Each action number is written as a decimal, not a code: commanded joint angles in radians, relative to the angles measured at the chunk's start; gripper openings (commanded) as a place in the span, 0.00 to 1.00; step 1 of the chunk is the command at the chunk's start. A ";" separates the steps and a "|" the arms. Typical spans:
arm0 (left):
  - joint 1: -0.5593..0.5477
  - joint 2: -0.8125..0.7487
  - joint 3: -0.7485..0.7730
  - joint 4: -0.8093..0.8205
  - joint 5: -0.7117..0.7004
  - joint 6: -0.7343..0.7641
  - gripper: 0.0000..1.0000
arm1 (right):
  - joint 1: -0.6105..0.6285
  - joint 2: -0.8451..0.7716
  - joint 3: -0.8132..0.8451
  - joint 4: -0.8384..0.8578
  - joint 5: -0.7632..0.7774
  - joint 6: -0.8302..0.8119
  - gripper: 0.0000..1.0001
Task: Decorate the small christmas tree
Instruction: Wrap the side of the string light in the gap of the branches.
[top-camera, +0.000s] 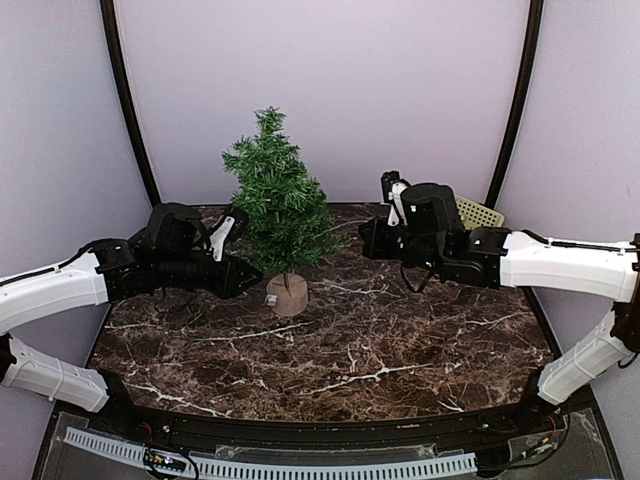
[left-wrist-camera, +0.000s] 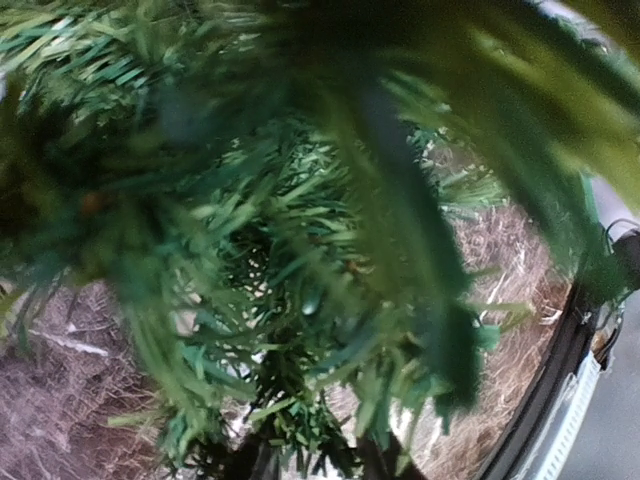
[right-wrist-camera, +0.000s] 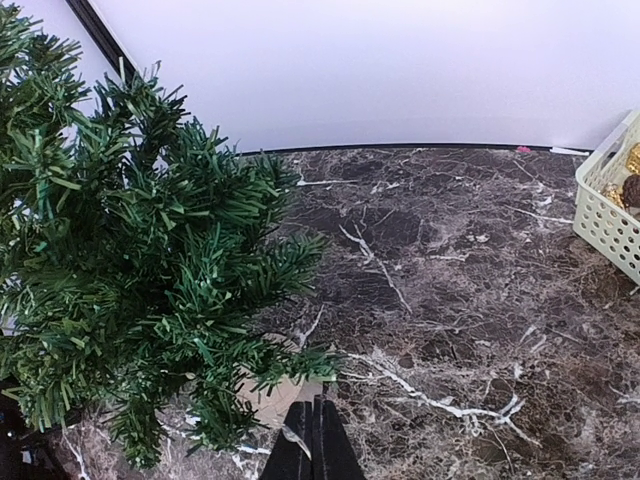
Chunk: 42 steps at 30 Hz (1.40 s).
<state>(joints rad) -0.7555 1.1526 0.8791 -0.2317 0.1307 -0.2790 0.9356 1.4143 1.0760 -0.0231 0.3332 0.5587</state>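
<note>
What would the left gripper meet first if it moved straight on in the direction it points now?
The small christmas tree. The left gripper points right at its lower branches, and needles fill the left wrist view. How near they are is unclear.

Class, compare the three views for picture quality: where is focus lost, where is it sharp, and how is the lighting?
Left wrist: the small christmas tree crowds the lens, its nearest needles smeared and out of focus. Right wrist: needles and the marble table are crisp. Top external: even, soft light, no harsh glare.
</note>
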 joint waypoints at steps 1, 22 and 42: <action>-0.002 -0.028 0.002 0.026 -0.026 -0.013 0.14 | -0.009 -0.029 0.019 -0.006 0.016 -0.005 0.00; -0.002 -0.061 -0.043 0.027 -0.070 -0.064 0.00 | -0.095 -0.218 -0.072 -0.121 0.016 0.007 0.00; -0.001 -0.074 -0.060 0.035 -0.112 -0.099 0.00 | -0.034 -0.392 -0.326 -0.105 -0.268 0.078 0.00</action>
<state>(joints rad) -0.7555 1.1103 0.8349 -0.2142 0.0357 -0.3649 0.8909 1.0176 0.7868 -0.1612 0.0986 0.6270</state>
